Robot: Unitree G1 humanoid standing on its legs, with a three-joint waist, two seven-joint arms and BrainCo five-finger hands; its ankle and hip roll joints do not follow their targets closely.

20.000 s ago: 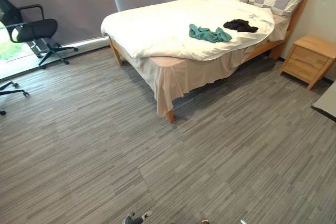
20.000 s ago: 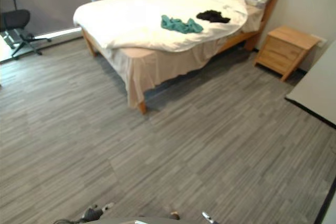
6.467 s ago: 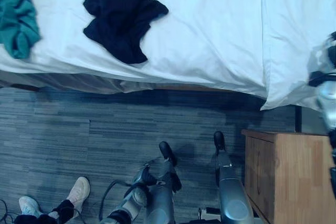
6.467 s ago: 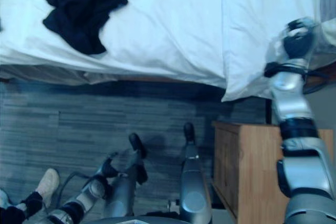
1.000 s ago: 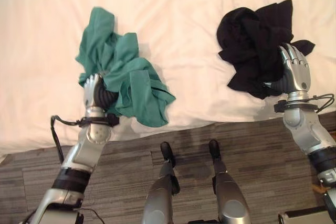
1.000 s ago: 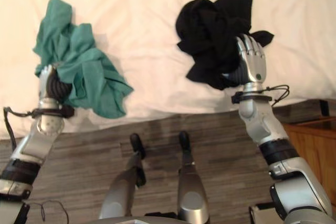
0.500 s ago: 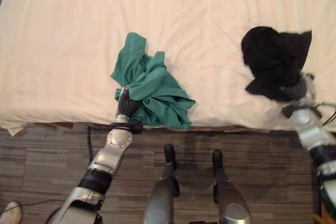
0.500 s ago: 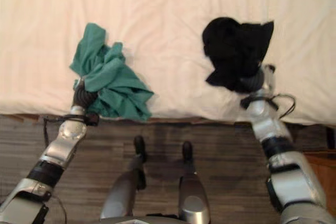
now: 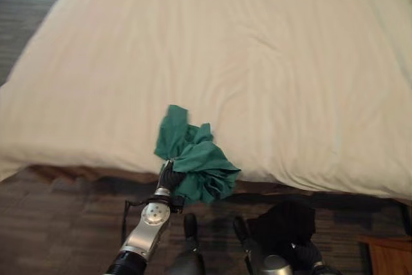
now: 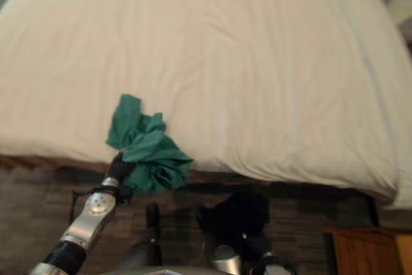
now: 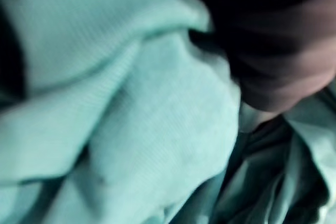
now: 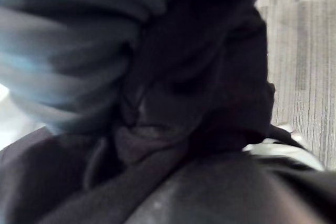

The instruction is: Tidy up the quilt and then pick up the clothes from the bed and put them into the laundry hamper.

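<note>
Bunched green garment (image 9: 196,165), black one (image 9: 283,223), seemingly lifted.

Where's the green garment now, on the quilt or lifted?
Lifted: bunched green garment hangs from the left hand at the edge of the white quilt.

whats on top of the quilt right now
Nothing lies out on the white quilt. The green garment hangs at its near edge, bunched over the left robot hand, hiding its fingers. The black garment is off the bed, over the floor.

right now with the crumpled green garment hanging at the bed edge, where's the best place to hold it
Probably the bunched middle, from the floor side below, where the left hand already clutches the crumpled green garment. Its loose folds droop around that bunch over the white quilt edge, so gripping a corner would likely let it unfurl.
</note>
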